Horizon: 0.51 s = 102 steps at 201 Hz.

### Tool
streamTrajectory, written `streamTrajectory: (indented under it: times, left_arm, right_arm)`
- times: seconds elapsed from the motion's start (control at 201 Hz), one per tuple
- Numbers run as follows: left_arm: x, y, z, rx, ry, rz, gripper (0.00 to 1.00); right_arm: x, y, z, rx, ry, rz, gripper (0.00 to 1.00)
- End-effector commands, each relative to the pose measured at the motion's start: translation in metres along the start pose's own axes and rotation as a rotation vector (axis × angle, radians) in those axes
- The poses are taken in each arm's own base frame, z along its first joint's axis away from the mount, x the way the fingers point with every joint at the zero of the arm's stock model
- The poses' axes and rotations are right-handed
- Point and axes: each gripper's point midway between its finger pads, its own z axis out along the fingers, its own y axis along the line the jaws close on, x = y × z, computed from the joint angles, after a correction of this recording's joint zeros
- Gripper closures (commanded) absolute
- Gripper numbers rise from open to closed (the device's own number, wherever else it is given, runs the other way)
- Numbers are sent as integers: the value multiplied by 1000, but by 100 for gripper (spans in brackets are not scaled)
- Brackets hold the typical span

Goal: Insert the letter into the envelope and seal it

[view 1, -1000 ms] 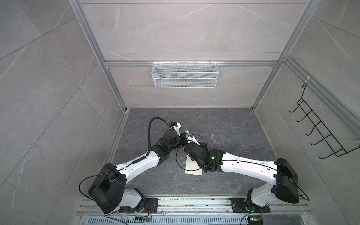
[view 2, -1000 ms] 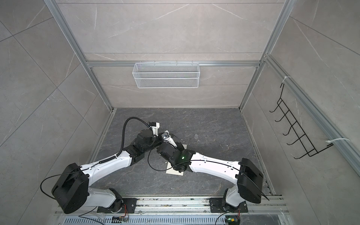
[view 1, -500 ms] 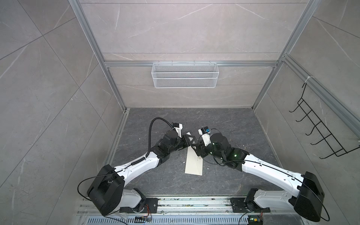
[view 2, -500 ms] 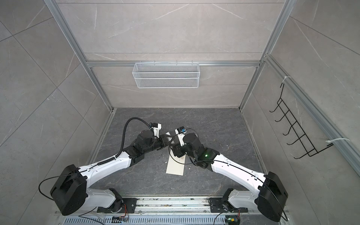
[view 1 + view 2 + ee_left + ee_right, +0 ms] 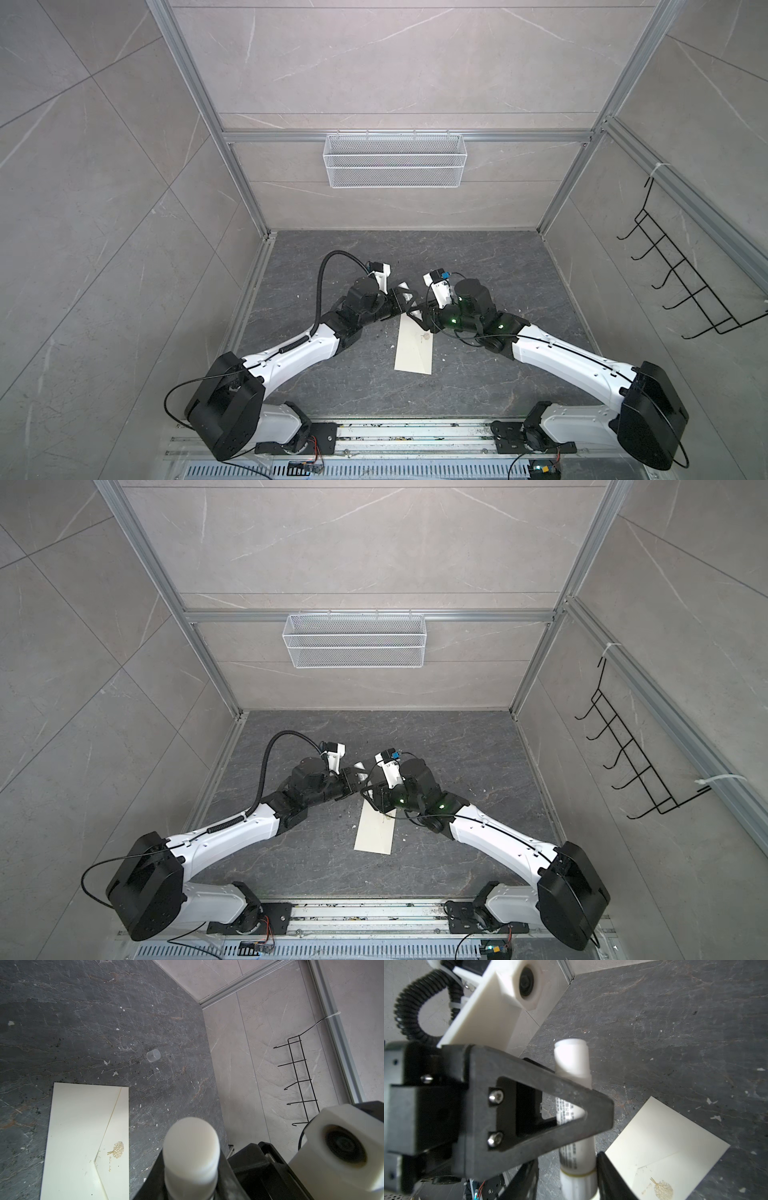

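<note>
So the envelope [image 5: 413, 353] was lying flat on the dark stone table [image 5: 478, 266], about in the middle, with one short end pointing back at the robot. The flap was folded down and facing up, and there was a little gold tree [image 5: 117, 1149] printed by the flap's tip. No idea whether it was actually stuck down, I couldn't tell from where I stood.

Both arms met right over the far end of the envelope. The left gripper [image 5: 404, 305] was pinching a white tube [image 5: 572, 1076] around its middle, black fingers [image 5: 539, 1109] clamped across the printed label, holding it up off the table.

The right gripper [image 5: 420, 319] was crowded in at the tube's other end, the bit with the yellowish ring. One of its fingers [image 5: 609, 1178] sat right against that end. Whether it was really squeezing or just sitting around it, honestly couldn't tell.

There was also a small see-through cap [image 5: 153, 1055] sitting on the table by itself, well apart from the envelope.
</note>
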Motion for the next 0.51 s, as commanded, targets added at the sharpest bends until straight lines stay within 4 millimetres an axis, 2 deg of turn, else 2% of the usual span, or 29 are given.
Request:
streamTrajectory:
  times: [0.0,0.129,0.204,0.388,0.503]
  left_arm:
    - [-10,-27,-9,85,-30,41,100]
    - [-9,-25,-8,82,-27,42,100]
    - [-8,-21,-6,69,-24,39,100]
    - [-7,-13,-3,36,-29,35,100]
    - [-8,-8,-2,17,-32,32,100]
  right_arm:
    - [-2,0,2,-11,-4,13,68]
    - [-5,0,4,-4,-4,18,84]
    - [-8,-4,4,21,-10,17,91]
    - [-12,-15,2,126,-32,-12,100]
    - [-11,-20,-1,279,-42,-106,100]
